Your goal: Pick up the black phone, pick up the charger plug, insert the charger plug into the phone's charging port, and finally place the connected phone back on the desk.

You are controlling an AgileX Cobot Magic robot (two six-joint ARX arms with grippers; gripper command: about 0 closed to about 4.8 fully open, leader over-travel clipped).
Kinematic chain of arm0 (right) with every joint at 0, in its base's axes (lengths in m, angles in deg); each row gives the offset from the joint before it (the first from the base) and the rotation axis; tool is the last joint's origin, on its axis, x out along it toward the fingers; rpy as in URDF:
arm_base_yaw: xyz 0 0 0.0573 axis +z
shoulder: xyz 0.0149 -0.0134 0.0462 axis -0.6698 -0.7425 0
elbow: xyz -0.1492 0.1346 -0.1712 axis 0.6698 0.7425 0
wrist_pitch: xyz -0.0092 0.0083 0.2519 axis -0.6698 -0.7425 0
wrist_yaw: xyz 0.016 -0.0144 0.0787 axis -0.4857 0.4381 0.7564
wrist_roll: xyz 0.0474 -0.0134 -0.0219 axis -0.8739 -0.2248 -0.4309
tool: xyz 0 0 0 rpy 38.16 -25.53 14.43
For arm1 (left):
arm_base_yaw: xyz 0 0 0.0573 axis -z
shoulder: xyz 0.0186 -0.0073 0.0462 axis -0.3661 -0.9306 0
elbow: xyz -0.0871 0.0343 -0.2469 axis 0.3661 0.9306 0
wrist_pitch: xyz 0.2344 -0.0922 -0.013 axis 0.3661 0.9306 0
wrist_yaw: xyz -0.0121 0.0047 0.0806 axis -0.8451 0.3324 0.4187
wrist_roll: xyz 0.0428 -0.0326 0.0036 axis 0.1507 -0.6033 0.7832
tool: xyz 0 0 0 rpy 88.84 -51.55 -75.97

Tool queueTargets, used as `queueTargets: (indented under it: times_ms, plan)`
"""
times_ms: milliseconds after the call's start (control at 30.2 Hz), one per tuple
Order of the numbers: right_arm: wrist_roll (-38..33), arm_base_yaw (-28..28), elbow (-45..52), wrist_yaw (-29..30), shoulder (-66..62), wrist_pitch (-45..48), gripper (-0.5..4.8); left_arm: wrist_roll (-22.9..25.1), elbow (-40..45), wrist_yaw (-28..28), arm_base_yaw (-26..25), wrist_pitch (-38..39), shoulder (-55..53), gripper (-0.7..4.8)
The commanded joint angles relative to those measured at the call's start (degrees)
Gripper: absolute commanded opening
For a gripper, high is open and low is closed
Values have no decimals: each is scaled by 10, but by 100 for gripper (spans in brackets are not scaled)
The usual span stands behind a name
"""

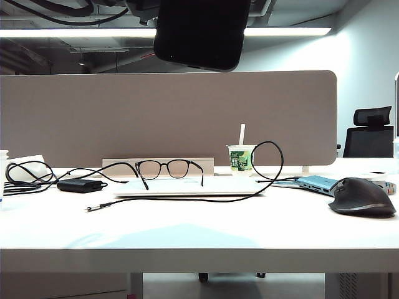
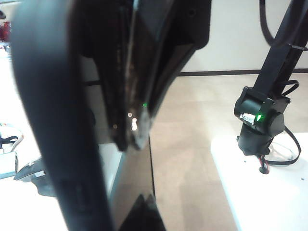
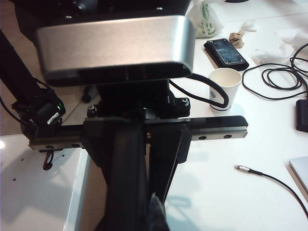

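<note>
Toward the front left of the desk (image 1: pixel 206 233) the charger plug (image 1: pixel 92 207) lay flat, its long axis roughly along the front edge, tip pointing at the left end and its cable trailing right. High over the middle, the left gripper (image 2: pixel 137 137) was clamped tight on the black phone (image 1: pixel 202 31). The right gripper (image 3: pixel 155 204) had its fingers drawn together, apparently on the phone too, the plug well apart from them on bare white tabletop, so a freed arm probably had to reach for it.
</note>
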Motion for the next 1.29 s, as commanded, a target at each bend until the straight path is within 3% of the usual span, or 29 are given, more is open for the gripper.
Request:
queueTargets:
  times_ms: [33,265,365,531,663,1127,1293]
  plan:
    - [-9,-1,-2,-4,1,7,-4,3,-3,-4,2,-18,4,44]
    - [-9,-6,-3,14,32,37,-4,-20,-3,13,2,-23,4,405]
    - [-19,-6,-3,1,54,57,-4,-58,-3,27,1,-50,4,479]
    - [-63,-25,-3,-3,84,135,-4,-129,-3,36,2,-156,4,479]
    - [-120,-28,-3,-8,97,234,-4,-213,-3,38,1,-269,4,479]
    - [-309,-28,-3,-17,96,554,-4,-415,-3,164,2,-548,4,479]
    - [-365,-28,-3,-25,92,628,-4,-486,-3,179,2,-627,4,479]
